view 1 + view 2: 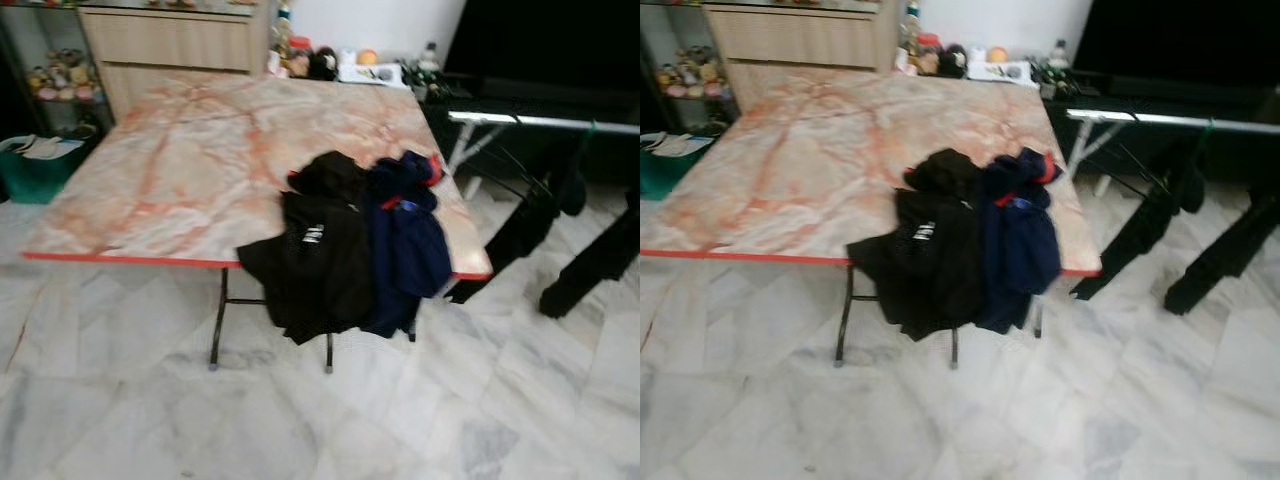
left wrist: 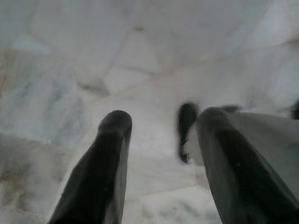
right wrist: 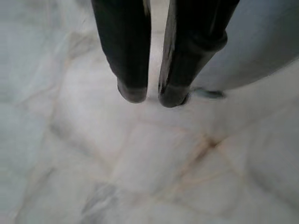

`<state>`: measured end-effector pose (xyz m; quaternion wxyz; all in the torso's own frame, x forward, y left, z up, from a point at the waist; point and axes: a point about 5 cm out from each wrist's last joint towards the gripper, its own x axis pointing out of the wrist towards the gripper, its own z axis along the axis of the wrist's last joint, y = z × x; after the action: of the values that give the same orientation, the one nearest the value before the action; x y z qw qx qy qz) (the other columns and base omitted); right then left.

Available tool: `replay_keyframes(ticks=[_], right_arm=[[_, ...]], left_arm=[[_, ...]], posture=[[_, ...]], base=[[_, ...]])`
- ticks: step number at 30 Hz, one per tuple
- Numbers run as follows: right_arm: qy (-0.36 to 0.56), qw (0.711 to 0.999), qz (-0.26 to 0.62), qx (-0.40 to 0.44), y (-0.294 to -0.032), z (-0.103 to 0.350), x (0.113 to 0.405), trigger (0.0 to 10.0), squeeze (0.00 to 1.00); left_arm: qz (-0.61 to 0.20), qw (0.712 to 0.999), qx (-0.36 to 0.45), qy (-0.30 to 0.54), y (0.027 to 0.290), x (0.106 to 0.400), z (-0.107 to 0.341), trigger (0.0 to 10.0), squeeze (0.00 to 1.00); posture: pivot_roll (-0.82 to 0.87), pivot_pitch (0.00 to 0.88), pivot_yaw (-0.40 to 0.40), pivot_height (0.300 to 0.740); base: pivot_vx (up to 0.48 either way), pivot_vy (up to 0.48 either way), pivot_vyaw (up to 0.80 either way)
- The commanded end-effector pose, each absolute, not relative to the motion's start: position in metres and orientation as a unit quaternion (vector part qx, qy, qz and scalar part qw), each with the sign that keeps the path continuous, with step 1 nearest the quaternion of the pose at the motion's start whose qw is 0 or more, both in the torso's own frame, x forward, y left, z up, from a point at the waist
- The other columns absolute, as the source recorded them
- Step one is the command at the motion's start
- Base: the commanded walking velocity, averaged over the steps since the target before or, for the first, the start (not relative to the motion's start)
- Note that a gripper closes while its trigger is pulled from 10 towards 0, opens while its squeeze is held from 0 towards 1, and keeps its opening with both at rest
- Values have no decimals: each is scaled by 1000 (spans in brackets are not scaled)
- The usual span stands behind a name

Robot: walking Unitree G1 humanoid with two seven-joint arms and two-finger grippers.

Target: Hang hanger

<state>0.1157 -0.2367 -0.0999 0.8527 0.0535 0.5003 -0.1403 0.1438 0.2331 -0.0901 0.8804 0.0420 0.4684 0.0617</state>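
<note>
Left eye view gives us a marble-patterned table (image 1: pixel 180 170) with a red edge, standing on a pale marble floor (image 1: pixel 300 420). Two garments lie heaped at its near right corner: a black jacket (image 1: pixel 315 260) draping over the edge, and a navy jacket (image 1: pixel 410 235) touching it on the right, also spilling over. Off to the right, a drying rack (image 1: pixel 540 122) with dark clothes hanging from its rail; I can't make out a hanger for certain, it's too blurred. Bottles and clutter sit behind the table's far end. Down low, the left tool (image 2: pixel 161 121) hangs above the floor, fingers spread wide apart. The right tool (image 3: pixel 149 98) hangs too, fingers nearly together with a thin gap, gripping nothing
</note>
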Motion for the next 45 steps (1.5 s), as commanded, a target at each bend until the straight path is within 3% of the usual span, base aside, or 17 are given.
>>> replay_keyframes(ticks=[1,7,21,28,34,35,45], right_arm=[[492,866,-69,59,-195,-100,143,10000,1000],[490,867,-64,62,-194,-99,143,10000,1000],[488,869,-65,55,-197,-97,149,10000,1000],[489,868,-67,53,-198,-97,150,10000,1000],[490,867,-67,61,-196,-97,150,10000,988],[490,867,-67,60,-196,-97,150,10000,0],[484,870,-74,58,-198,-95,155,10000,0]], left_arm=[[116,856,30,503,269,136,-85,10000,0],[107,857,27,504,253,139,-89,10000,0],[103,856,22,506,243,139,-92,10000,0],[110,858,26,501,260,139,-87,10000,0],[106,857,30,504,274,134,-83,10000,0],[109,857,24,504,274,134,-84,10000,0],[109,863,16,493,272,139,-82,10000,0]], posture=[[211,0,-22,740],[212,0,-26,740],[211,0,-30,740],[208,0,-32,740],[209,0,-37,740],[211,0,-38,740],[216,0,-46,740]], base=[[0,-480,0],[0,-480,0],[0,-480,0],[0,-480,0],[0,0,0],[0,0,0],[0,0,0]])
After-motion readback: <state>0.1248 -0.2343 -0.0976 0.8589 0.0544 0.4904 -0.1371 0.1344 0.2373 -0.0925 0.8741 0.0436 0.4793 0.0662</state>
